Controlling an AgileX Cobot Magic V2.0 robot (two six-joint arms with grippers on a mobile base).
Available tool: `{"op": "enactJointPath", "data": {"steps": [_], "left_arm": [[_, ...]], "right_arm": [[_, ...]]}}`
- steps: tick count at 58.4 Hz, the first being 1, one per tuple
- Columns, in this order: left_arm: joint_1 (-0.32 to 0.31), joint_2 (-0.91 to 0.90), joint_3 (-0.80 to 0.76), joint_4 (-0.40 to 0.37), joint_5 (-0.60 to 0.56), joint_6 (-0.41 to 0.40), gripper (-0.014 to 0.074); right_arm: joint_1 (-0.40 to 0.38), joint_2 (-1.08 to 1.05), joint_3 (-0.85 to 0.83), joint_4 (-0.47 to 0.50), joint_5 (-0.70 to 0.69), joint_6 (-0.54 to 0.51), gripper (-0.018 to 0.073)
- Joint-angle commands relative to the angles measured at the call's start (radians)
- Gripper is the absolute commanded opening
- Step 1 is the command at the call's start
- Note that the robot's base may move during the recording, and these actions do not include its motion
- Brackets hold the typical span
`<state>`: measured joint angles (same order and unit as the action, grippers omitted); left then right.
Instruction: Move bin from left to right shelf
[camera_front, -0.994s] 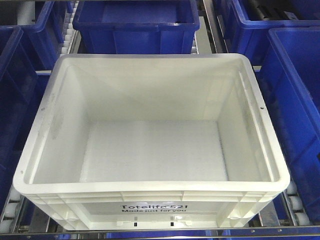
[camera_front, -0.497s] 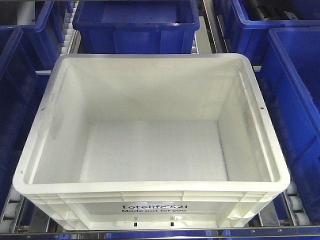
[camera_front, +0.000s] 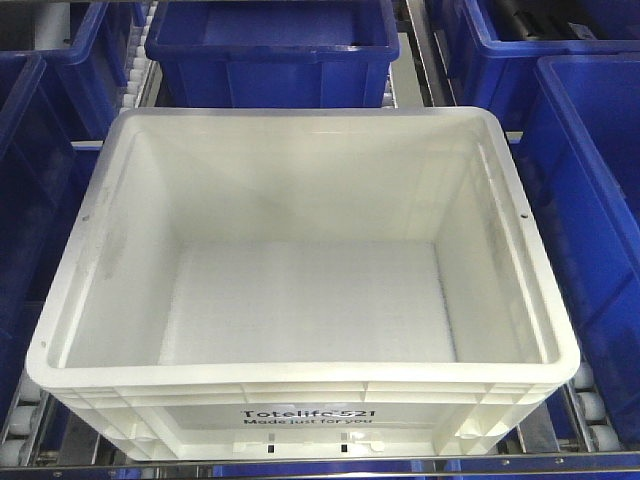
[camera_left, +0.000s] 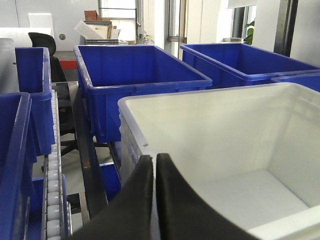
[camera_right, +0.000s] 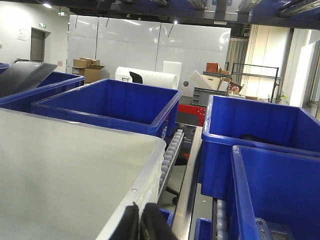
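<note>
Blue totes: dark blue tote (camera_front: 268, 50) at the back, more at the left (camera_front: 30, 180) and right (camera_front: 590, 200) edges.
Roller track: white rollers (camera_left: 52, 195) run between the tote rows.
Office chair: black chair (camera_left: 42, 42) far behind the shelf.
Cardboard boxes: brown boxes (camera_right: 86, 69) by the white wall.

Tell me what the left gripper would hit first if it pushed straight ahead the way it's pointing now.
Most likely the white bin. The left gripper has its fingers nearly together right at the bin's left rim, so going on it should scrape along that wall. Past it stands a blue tote. Depth is unclear.
</note>
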<state>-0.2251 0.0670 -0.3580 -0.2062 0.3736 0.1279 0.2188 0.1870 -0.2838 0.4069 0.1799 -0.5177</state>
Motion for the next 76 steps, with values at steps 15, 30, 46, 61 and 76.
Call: {"op": "enactJointPath", "data": {"steps": [15, 30, 46, 61, 76], "left_arm": [[-0.005, 0.012, -0.023, -0.009, -0.067, -0.001, -0.0007], [-0.005, 0.012, -0.023, 0.006, -0.069, 0.000, -0.0006], [-0.005, 0.012, -0.022, 0.096, -0.073, -0.032, -0.0006], [-0.005, -0.003, 0.005, 0.097, -0.024, 0.002, -0.0006], [-0.005, -0.099, 0.259, 0.095, -0.173, 0.001, -0.0006]], "right_arm": [[0.000, 0.009, -0.025, 0.003, -0.066, -0.016, -0.0008], [0.000, 0.009, -0.025, 0.003, -0.066, -0.016, -0.0008], [0.000, 0.009, -0.025, 0.003, -0.063, -0.016, -0.0008], [0.000, 0.009, -0.025, 0.003, -0.063, -0.016, -0.0008], [0.000, 0.009, -0.025, 0.003, -0.063, -0.016, -0.0008]]}}
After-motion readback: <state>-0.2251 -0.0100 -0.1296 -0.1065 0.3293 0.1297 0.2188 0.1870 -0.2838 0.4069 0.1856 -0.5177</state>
